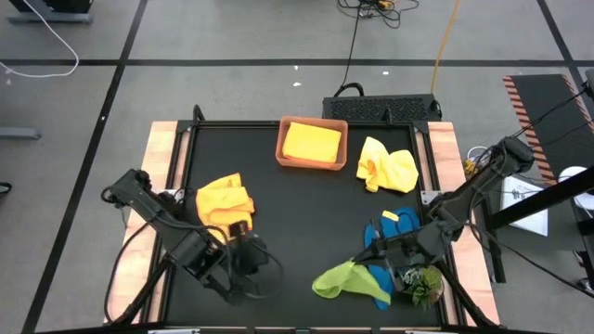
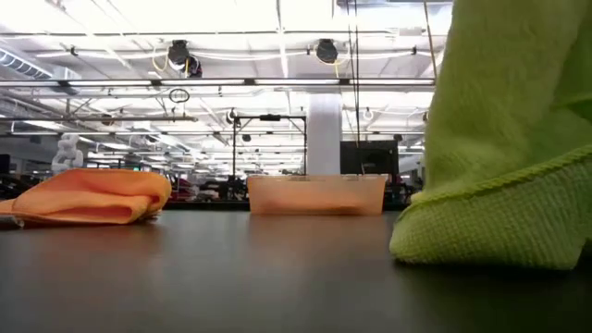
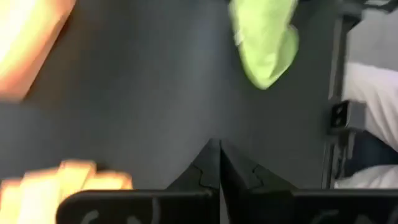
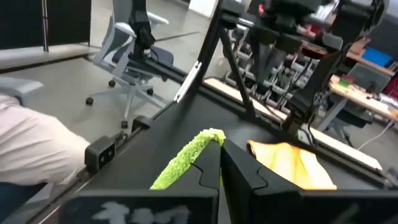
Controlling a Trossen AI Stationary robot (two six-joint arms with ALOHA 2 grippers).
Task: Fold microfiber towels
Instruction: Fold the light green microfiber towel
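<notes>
Terracotta tray (image 1: 281, 148) at the table's far edge; plant sprig (image 1: 424, 284) near front-right corner.

nubby green cloth (image 2: 499, 213), matt tabletop (image 2: 231, 277)

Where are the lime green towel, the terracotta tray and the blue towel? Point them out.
lime green towel (image 1: 336, 279), high view, middle of its bunched cloth.
terracotta tray (image 1: 281, 139), high view, its left rim.
blue towel (image 1: 401, 221), high view, its exposed upper part.
</notes>
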